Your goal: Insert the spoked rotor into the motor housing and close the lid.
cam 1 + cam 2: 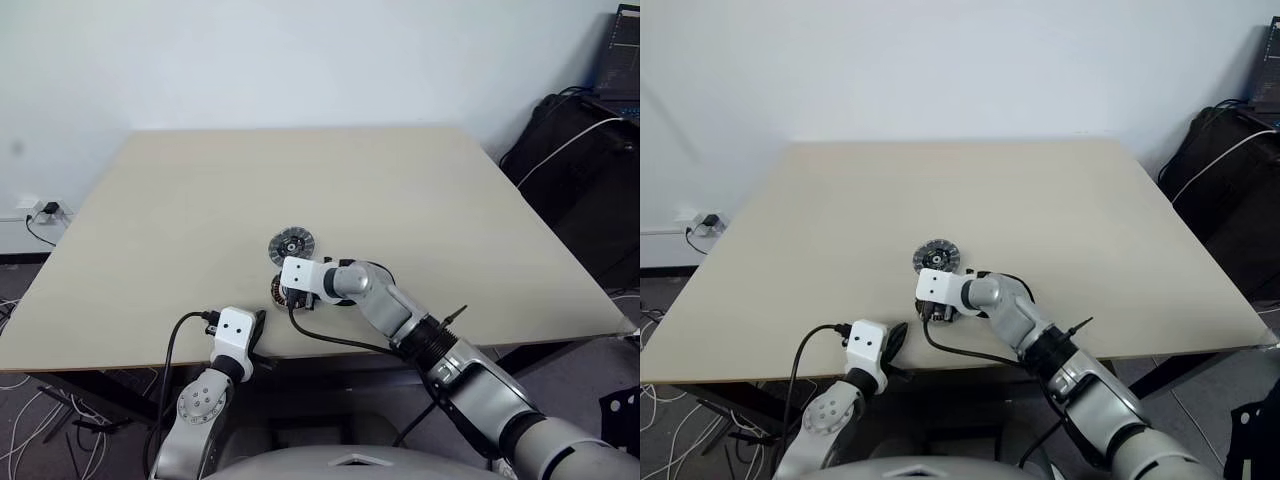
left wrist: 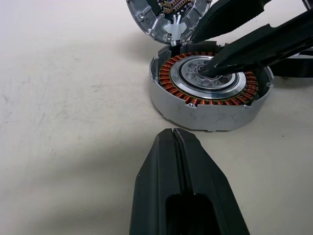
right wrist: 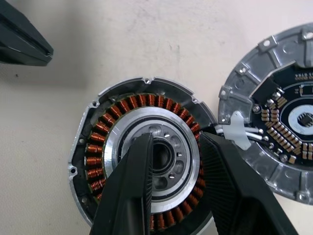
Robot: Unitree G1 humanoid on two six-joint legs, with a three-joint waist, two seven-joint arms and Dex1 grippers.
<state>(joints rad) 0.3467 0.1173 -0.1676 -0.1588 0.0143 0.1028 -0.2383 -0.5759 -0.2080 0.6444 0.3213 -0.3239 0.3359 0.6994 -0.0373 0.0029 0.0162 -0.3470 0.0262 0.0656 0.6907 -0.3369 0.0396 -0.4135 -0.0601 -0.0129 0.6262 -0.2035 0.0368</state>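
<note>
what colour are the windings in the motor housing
Coppery orange-brown, ringed around the silver centre of the motor housing; clearest in the right wrist view.

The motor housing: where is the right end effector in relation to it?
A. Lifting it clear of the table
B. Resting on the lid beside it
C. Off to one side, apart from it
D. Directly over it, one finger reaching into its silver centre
D: the right end effector is over the motor housing, which sits on the table, one finger reaching into the centre.

Beige table (image 1: 200,200), motor housing (image 2: 210,93), lid (image 1: 291,244)
</note>
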